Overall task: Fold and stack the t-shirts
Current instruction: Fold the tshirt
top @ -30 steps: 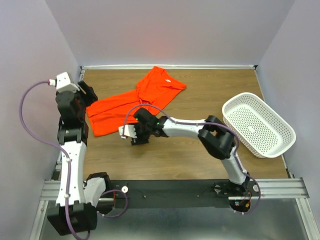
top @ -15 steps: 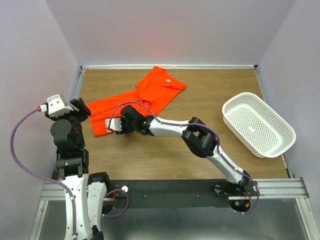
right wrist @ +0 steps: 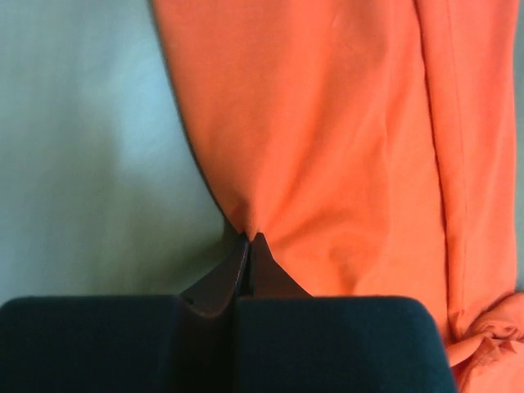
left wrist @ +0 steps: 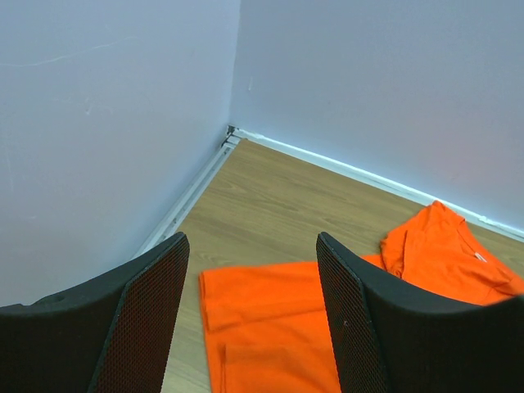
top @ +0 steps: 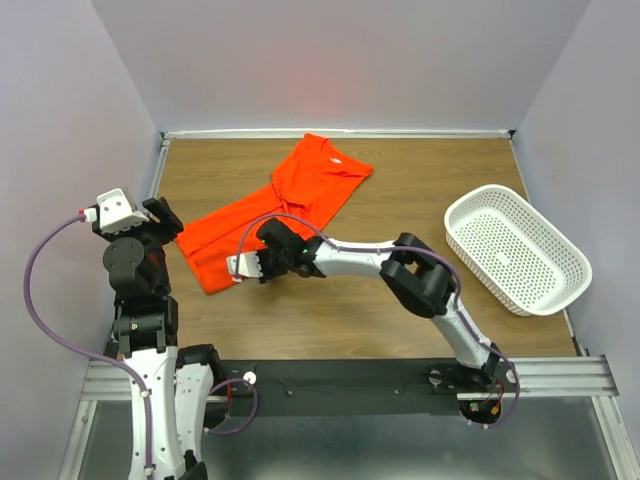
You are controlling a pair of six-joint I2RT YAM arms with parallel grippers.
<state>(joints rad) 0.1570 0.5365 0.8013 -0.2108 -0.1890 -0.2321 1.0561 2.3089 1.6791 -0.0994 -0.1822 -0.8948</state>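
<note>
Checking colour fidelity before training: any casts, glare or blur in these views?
Top external: even light, sharp; a faint reddish glow on the back wall above the t-shirt. Left wrist: sharp, bluish cast, no glare. Right wrist: the table reads greenish, the t-shirt slightly soft, a dark shadow beside the right gripper.

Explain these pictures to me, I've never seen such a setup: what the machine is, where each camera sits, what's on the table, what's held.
These are two robot arms bolted to a table's near edge, each ending in a two-finger gripper. The wide picture looks down from above and behind; the other two come from wrist cameras. On the wooden table lie an orange t-shirt and, at the right, a white basket. The right gripper is shut, pinching the t-shirt's edge. The left gripper is open, holding nothing.
</note>
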